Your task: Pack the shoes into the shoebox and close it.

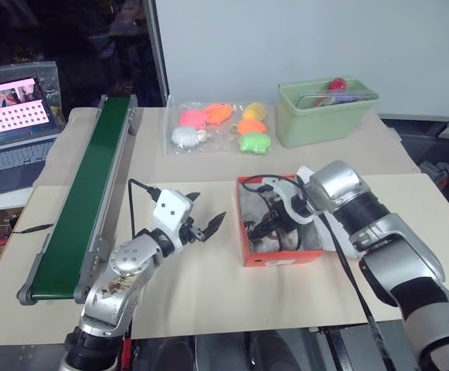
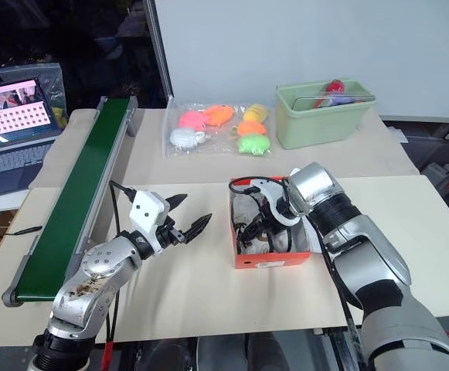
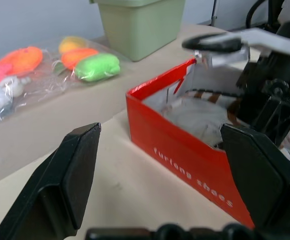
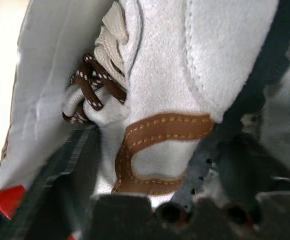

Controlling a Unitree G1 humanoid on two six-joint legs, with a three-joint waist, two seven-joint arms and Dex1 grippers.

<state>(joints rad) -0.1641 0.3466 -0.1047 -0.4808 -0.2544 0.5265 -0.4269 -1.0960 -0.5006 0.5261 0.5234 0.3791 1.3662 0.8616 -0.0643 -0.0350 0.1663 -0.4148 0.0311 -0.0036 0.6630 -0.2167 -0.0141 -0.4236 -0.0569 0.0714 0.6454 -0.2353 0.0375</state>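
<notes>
risk: right gripper (image 2: 264, 220) sits deep in the shoebox (image 2: 270, 261), fingers spread around a shoe (image 4: 159, 100); lifting out could snag the laces and drag it up. left gripper (image 2: 184, 224) empty, spread wide, beside the box. shoes: cream suede, tan trim, brown laces. shoebox: orange-red, mid-table, lid not yet shut.

Beige tabletops (image 1: 209, 286), two pushed together, seam running across the middle. Pale grey-white wall panel (image 1: 301, 46) at far side; dark, unlit space far left behind a metal upright (image 1: 156, 54). Green conveyor belt (image 1: 85, 205) runs near-to-far along the left. Open laptop (image 1: 11, 131) on a lower surface far left, screen lit pink.
</notes>
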